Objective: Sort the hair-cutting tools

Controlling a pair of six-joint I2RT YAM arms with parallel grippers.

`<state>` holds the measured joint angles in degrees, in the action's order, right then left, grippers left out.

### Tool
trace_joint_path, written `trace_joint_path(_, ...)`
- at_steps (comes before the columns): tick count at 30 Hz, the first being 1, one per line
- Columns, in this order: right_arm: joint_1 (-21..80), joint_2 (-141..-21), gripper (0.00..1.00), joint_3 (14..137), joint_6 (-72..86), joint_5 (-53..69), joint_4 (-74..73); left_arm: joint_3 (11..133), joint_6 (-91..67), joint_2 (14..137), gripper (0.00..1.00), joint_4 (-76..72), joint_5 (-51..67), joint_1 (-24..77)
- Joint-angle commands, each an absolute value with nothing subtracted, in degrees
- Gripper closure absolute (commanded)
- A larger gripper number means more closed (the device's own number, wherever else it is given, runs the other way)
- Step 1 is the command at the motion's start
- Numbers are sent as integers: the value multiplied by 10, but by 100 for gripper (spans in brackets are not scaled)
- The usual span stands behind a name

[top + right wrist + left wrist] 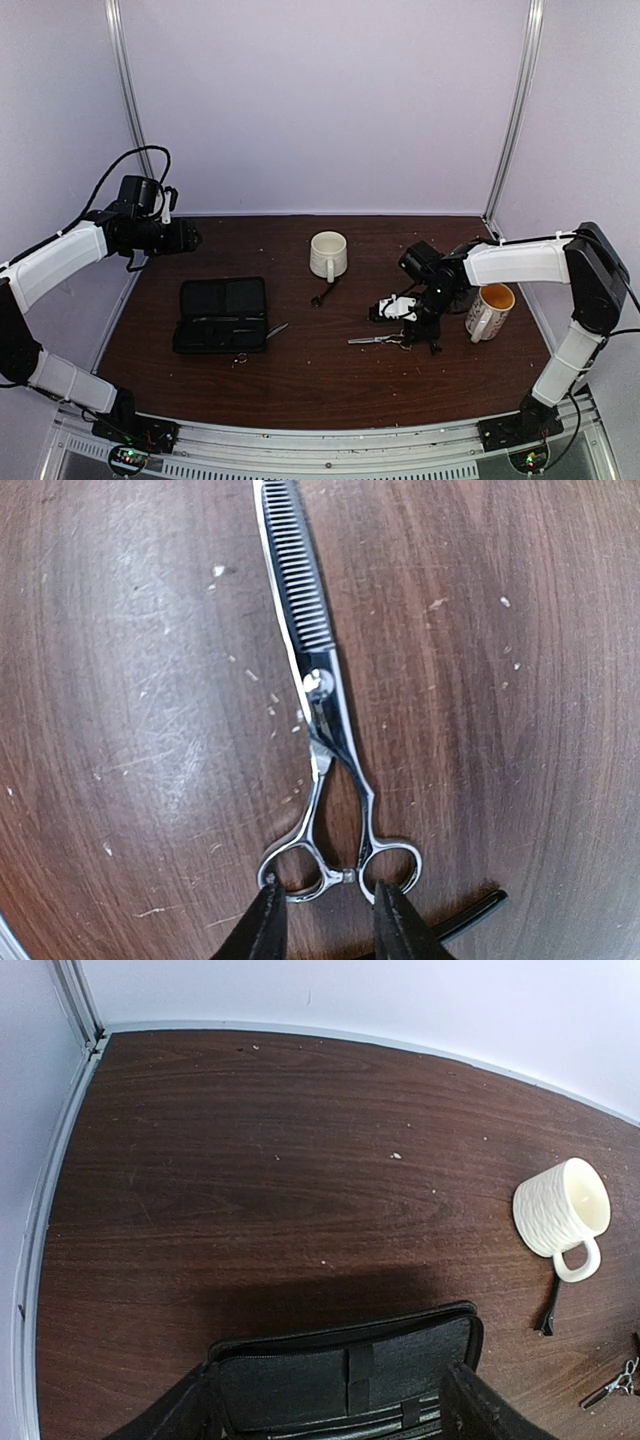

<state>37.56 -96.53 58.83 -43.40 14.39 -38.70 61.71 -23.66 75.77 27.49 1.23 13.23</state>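
The scissors [322, 695] lie flat on the tabletop [130, 680], toothed blade pointing away and both rings toward the right end effector [325, 895]. Its fingers [262, 925] stand a little apart, with the bridge joining the rings between their tips. Flat metal offers little to hold, so the ring end is likely the chosen purchase. I cannot tell whether the tips already pinch it.

A thin black strip [478, 907], probably a hair clip, lies just beside the right ring, close enough to be nudged.

From above, this group sits between the white mug [328, 255] and the yellow-lined mug [490, 310]. The yellow-lined one is just right of the arm. A clip [322, 295] lies just below the white mug's handle.

Well to the left the case [222, 313] lies open. The left end effector [188, 237] hangs above it with fingers spread wide and holding nothing, probably parked out of the way.
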Motion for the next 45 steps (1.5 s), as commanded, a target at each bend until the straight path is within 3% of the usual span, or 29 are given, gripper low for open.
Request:
trace_joint_path(1, 379, -972, 61, 606, -451, 134, -384, 627, -226, 767, 23, 260, 15, 134)
trace_joint_path(3, 379, -973, 48, 614, -460, 150, -393, 628, -226, 769, 23, 260, 17, 134)
trace_joint_path(11, 387, -989, 42, 631, -509, 177, -432, 625, -229, 770, 23, 261, 21, 134)
trace_joint_path(33, 409, -1008, 65, 591, -469, 107, -373, 620, -227, 778, 22, 262, 18, 134)
trace_joint_path(36, 409, -1013, 73, 584, -448, 81, -353, 615, -228, 786, 22, 261, 7, 134)
trace_joint_path(40, 414, -1023, 75, 585, -426, 67, -338, 613, -274, 803, 22, 284, -45, 123)
trace_joint_path(43, 423, -1037, 88, 586, -424, 56, -341, 583, -303, 806, 22, 247, 2, 98)
trace_joint_path(45, 427, -1041, 91, 588, -422, 50, -343, 569, -318, 805, 22, 237, 8, 90)
